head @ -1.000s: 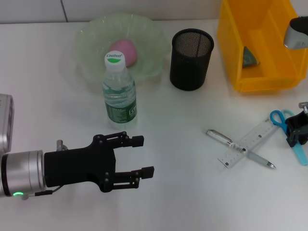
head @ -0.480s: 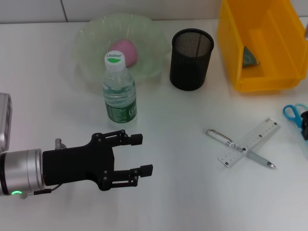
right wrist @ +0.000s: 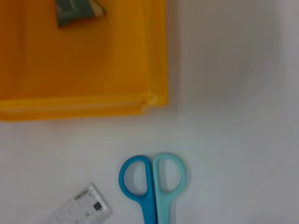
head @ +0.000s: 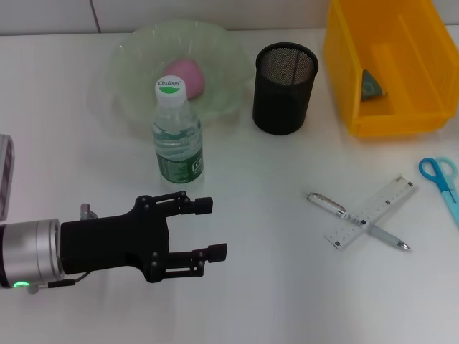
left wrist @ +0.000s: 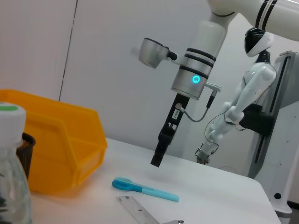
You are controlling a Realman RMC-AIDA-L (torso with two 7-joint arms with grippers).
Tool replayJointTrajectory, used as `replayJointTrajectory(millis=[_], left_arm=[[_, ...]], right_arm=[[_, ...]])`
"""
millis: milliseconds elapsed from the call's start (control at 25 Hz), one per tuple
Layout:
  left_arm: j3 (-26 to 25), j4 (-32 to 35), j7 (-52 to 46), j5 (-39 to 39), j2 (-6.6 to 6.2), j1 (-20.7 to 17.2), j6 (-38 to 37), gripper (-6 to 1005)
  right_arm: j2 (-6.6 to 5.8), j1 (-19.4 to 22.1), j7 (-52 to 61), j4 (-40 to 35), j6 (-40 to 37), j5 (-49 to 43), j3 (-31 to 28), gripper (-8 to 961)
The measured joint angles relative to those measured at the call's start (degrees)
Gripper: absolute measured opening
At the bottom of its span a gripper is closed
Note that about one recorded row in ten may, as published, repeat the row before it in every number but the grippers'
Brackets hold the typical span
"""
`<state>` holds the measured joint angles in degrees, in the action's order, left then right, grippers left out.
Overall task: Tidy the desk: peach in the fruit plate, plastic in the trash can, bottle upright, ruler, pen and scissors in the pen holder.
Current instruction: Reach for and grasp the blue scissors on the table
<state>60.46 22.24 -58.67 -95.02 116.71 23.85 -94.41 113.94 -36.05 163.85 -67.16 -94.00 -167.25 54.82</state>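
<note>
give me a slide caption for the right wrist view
Blue scissors lying on the table below the yellow bin, ruler tip alongside.

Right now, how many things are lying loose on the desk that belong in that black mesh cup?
3: the ruler lies crossed over the pen right of centre, and the scissors lie at the desk's right edge. The pen holder looks empty.

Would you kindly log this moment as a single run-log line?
left gripper: open, hovering near bottle | right gripper: raised above scissors | pen holder: empty
</note>
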Motion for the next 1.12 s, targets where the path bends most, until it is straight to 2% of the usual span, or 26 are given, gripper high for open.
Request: replayJointTrajectory(millis=[120,200,320,400,440,600,880,1120], left_arm=[[0.0,0.0,0.0,0.0,0.00,0.0,0.0,770],[0.0,0.1,0.0,0.1,0.02,0.1,0.0,770],[0.0,0.1,0.0,0.1,0.07,0.1,0.0,770],[0.0,0.1,-0.1,0.1,0.04,0.0,0.0,770],[0.0,0.1,-0.1,0.1,0.04,0.0,0.0,770],[0.0,0.1,-0.2,0.1,0.02,0.0,0.0,770],[0.0,0.1,-0.2,-0.1,0.15,-0.1,0.1,770],[0.0,0.1,-0.2,-0.2,0.27,-0.3,0.1,770]], right_arm=[[0.10,0.0,-0.3,-1.4,-0.6,0.0,0.2,96],[0.64,-0.2,-0.4,-2.6,-1.3,0.0,0.8,101],[1.08,-0.4,-0.4,-2.7,-1.3,0.0,2.0,187],[1.72,-0.6,-0.1,-2.5,-1.2,0.0,5.0,244],[1.72,-0.6,-0.1,-2.5,-1.2,0.0,5.0,291],[3.01,-0.8,0.4,-1.8,-0.6,-0.1,8.2,481],[3.27,-0.8,0.8,-0.2,0.2,-0.1,10.0,475],[3.03,-0.6,0.8,1.8,1.8,-0.1,11.0,468]])
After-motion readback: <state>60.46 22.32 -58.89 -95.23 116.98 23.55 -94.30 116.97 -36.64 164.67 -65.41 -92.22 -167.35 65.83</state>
